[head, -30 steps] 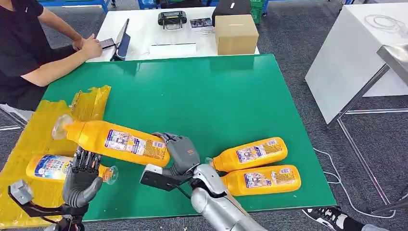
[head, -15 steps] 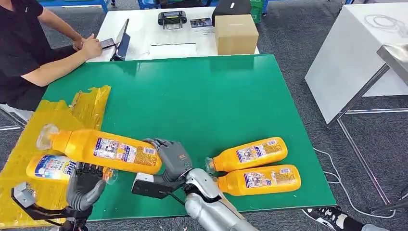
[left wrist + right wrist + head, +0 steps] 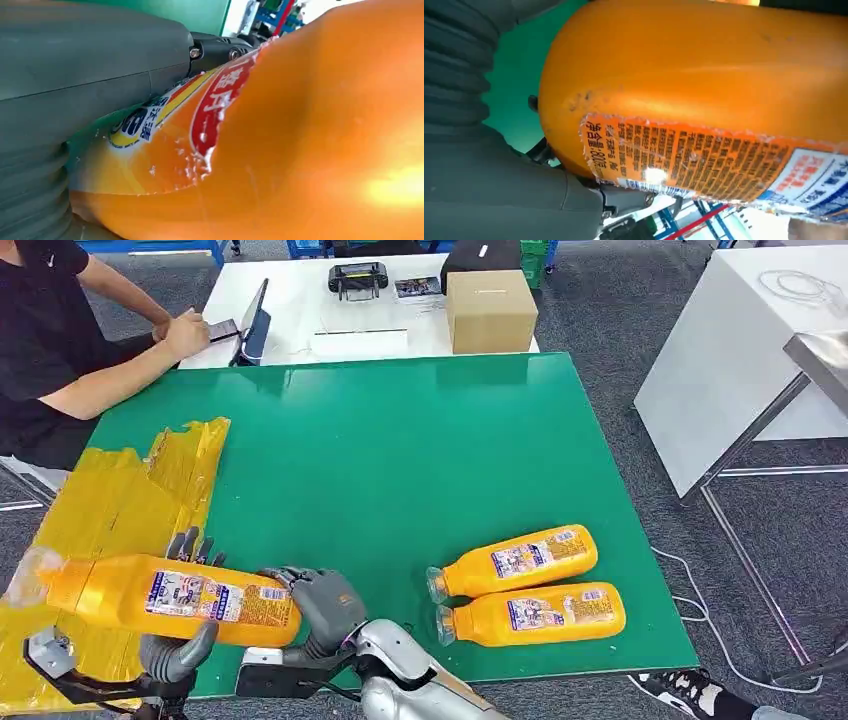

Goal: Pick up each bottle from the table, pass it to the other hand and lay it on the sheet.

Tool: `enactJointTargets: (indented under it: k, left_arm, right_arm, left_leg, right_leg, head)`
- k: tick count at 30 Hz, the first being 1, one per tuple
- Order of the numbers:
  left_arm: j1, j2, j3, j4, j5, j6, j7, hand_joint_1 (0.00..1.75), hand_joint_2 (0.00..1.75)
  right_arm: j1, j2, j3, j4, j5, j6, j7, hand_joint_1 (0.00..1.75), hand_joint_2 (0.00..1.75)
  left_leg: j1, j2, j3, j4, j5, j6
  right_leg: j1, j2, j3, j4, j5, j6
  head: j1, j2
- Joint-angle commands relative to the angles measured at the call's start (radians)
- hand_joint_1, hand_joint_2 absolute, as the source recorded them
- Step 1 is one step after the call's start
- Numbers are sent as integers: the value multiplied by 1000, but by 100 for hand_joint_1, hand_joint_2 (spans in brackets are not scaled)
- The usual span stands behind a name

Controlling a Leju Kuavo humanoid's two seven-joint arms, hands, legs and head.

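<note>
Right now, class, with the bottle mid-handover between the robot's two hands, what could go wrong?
1. The held bottle is long and the right hand grips only its base end; if it lets go before the left hand has a firm hold, the bottle may tip or drop.
2. It may land off the yellow sheet, on the green table.

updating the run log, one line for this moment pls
step: handover | held bottle: right hand grips base, left hand cups middle | two bottles on table
</note>
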Motion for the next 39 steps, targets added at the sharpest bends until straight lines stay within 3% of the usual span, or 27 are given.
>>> enactJointTargets:
  k: [1, 3, 4, 5, 28, 29, 30, 35, 39]
  left_arm:
    - [-30, -12, -3, 11, -24, 20, 4, 0, 175]
    - [-30, -12, -2, 8, -24, 21, 2, 5, 175]
    - [-30, -12, -2, 8, -24, 21, 2, 105, 175]
    - [-30, -12, -2, 8, -24, 21, 2, 175, 175]
    - [-30, -8, 14, -6, -41, 5, -17, 175, 175]
    - [-29, -8, 17, -11, -62, 13, -27, 175, 175]
    - [-29, -6, 18, -14, -77, 17, -34, 175, 175]
    - [-42, 30, 51, -27, -236, 89, -88, 175, 175]
    - [-45, 39, 55, -28, -278, 109, -106, 175, 175]
  right_arm:
    - [5, 1, 117, 64, -17, 12, -4, 175, 175]
    - [2, 1, 120, 67, -22, 15, -4, 175, 175]
    - [2, 1, 120, 67, -22, 15, -4, 175, 175]
    - [2, 1, 120, 67, -22, 15, -4, 175, 175]
    - [-26, 1, 102, 88, -45, 3, 1, 175, 175]
    - [-29, 1, 92, 89, -42, -3, 6, 75, 175]
    - [-35, 1, 76, 92, -42, -7, 10, 0, 175]
    - [-87, -7, -121, 98, -9, 13, -17, 0, 175]
    - [-88, -17, -153, 73, -6, 26, -21, 0, 175]
  left_leg:
    - [3, -3, 9, -1, -5, 2]
    - [1, -2, 6, -1, -3, 1]
    - [0, -2, 3, -1, -1, 1]
    - [1, -2, 4, -1, -2, 1]
    - [1, -2, 4, 0, -2, 1]
    - [0, -2, 3, 0, -1, 1]
    - [1, -2, 4, 0, -2, 1]
    - [1, -1, 2, 0, -1, 1]
    - [0, -1, 2, 0, -1, 1]
  right_leg:
    - [3, -5, 12, -5, -4, -1]
    - [2, -4, 8, -3, -3, 0]
    - [1, -3, 5, -2, -2, 0]
    - [1, -3, 6, -2, -2, 0]
    - [1, -3, 6, -2, -2, -1]
    - [1, -3, 4, -1, -2, 0]
    - [2, -4, 6, -2, -3, -1]
    - [1, -2, 3, -1, -1, 0]
    - [1, -2, 3, -1, -1, 0]
  head:
    - [0, 0]
    - [0, 0]
    - [0, 0]
    - [0, 0]
    - [0, 0]
    - [0, 0]
    - [0, 0]
    - [0, 0]
    - [0, 0]
